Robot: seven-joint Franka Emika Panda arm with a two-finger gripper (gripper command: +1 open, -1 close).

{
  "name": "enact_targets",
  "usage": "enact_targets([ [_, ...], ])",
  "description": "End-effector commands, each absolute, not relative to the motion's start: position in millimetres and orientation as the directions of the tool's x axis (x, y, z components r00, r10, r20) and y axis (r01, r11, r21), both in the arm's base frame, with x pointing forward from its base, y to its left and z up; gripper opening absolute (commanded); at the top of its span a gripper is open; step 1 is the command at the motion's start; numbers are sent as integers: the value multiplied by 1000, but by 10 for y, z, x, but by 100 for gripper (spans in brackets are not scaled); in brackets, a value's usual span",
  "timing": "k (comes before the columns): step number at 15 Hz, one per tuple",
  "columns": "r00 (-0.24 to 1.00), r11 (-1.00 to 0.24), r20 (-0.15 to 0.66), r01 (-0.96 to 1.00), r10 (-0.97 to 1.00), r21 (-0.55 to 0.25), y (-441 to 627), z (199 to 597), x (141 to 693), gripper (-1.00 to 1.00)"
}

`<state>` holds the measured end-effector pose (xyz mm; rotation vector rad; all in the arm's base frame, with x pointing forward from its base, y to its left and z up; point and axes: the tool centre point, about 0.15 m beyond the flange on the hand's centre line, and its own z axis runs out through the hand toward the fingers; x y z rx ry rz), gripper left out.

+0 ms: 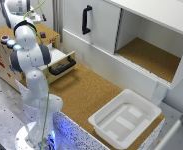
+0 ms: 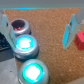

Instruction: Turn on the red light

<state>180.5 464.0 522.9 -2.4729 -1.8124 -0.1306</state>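
The red light [image 2: 20, 26] is a small dark-red dome button in a grey ring, and it looks dark. It stands on the cork top of a wooden box [image 1: 26, 31], first in a row with a glowing cyan button [image 2: 26, 46] and a glowing pale button [image 2: 32, 71]. My gripper [image 2: 36, 39] is open and empty above the box top. One finger [image 2: 5, 27] is close beside the red light, the other finger [image 2: 67, 31] is far across. In the exterior view the red light [image 1: 4, 37] sits at the box's left edge, and the arm [image 1: 28, 52] hides the gripper.
A small red block [image 2: 80, 37] lies on the box top just outside one finger; the arm hides it in the exterior view [image 1: 42, 35]. An open drawer with a black handle [image 1: 62, 65] juts out beside the arm. A white cabinet [image 1: 98, 22] and a white tray [image 1: 125, 118] stand further right.
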Motion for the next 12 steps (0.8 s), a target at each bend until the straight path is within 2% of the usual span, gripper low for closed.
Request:
enact_targets([
  [1, 311, -319, 161, 948, 937, 25, 5036, 5127, 1481, 100],
  [3, 317, -320, 126, 947, 940, 5, 5266, 5149, 1392, 100],
  [6, 318, -320, 65, 947, 946, 27, 5565, 5167, 1332, 100],
  [12, 295, -296, 35, 954, 955, 54, 5939, 5286, 1337, 100],
])
